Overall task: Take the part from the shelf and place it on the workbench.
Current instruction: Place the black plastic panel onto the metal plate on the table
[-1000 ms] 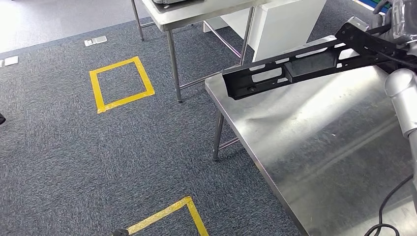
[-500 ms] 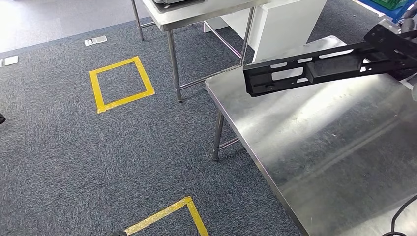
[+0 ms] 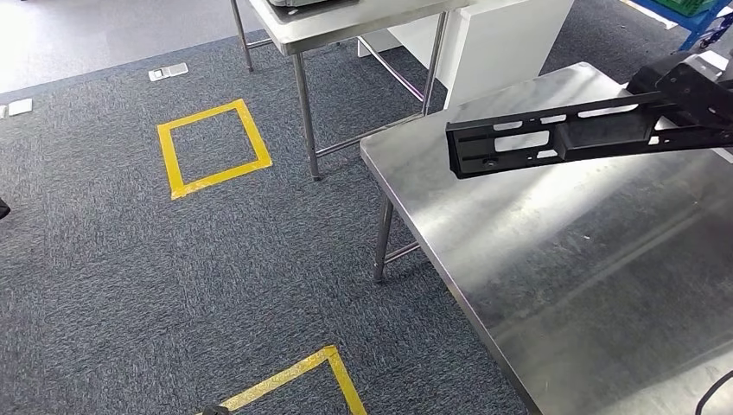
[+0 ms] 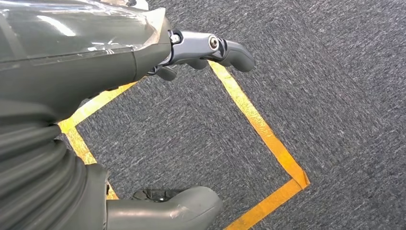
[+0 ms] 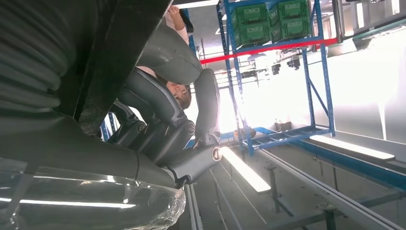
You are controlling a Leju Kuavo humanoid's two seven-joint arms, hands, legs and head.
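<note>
The part (image 3: 553, 138) is a long black slotted metal bar. It hangs nearly level just above the far side of the steel workbench (image 3: 562, 259), and its free end points left. In the right wrist view my right hand (image 5: 167, 129) has its dark fingers curled around the part (image 5: 119, 48), which crosses close in front of the camera. My left hand (image 4: 191, 129) hangs over the carpet with thumb and fingers apart and nothing between them.
A second steel table (image 3: 346, 30) and a white cabinet (image 3: 501, 43) stand behind the workbench. Yellow tape squares (image 3: 213, 147) mark the grey carpet to the left. A blue rack with green crates (image 5: 273, 24) stands beyond my right hand.
The part has swung to the right and levelled out lower over the workbench. My right arm has slid out past the right edge of the head view.
</note>
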